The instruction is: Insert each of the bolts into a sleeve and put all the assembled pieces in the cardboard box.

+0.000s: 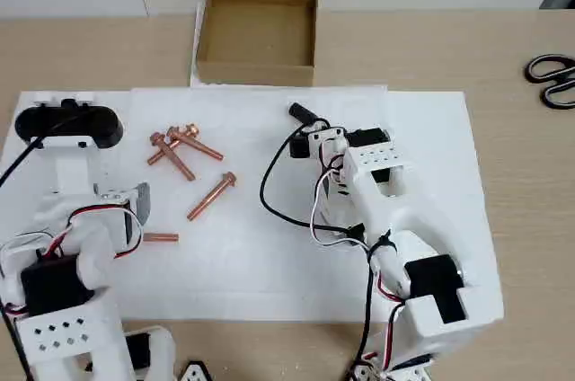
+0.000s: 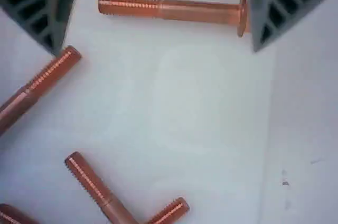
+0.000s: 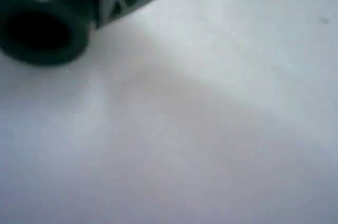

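On a white sheet (image 1: 252, 264), the left gripper (image 2: 156, 48) hangs spread wide around a copper bolt (image 2: 169, 8); its wrist view shows the threaded tip and flat head. The high view adds more bolts (image 1: 184, 143) scattered nearby and the square, open-topped cardboard box (image 1: 256, 71) beyond. The right gripper (image 1: 310, 127) clasps a black tubular sleeve (image 3: 42, 31), its hollow end showing.

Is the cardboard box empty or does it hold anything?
Empty: the high view looks into the open brown cardboard box, and its floor is bare.
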Tool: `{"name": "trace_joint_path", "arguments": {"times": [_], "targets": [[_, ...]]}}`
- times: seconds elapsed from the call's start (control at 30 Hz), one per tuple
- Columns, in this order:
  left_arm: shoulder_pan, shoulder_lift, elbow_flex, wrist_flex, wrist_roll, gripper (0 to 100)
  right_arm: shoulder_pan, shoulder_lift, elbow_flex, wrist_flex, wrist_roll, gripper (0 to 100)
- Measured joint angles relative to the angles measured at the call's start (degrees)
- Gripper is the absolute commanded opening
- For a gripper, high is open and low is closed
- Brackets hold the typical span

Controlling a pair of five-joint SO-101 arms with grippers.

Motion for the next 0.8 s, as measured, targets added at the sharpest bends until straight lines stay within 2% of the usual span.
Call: {"name": "trace_joint_path", "arguments": {"times": [0.03, 0.23, 0.6, 0.8], "targets": [[0.0, 0.0, 0.0, 0.0, 0.0, 22, 0.09, 0.0, 0.0, 0.0, 0.0, 0.2], [0.0, 0.0, 0.0, 0.0, 0.0, 22, 0.35, 0.79, -1.58, 0.88, 0.0, 0.7], [0.0, 0.26, 0.0, 0.0, 0.0, 22, 0.09, 1.32, -20.84, 19.6, 0.0, 0.4], [0.0, 12.04, -7.38, 4.22, 0.0, 22, 0.09, 1.32, -22.95, 20.31, 0.0, 0.4]]}}
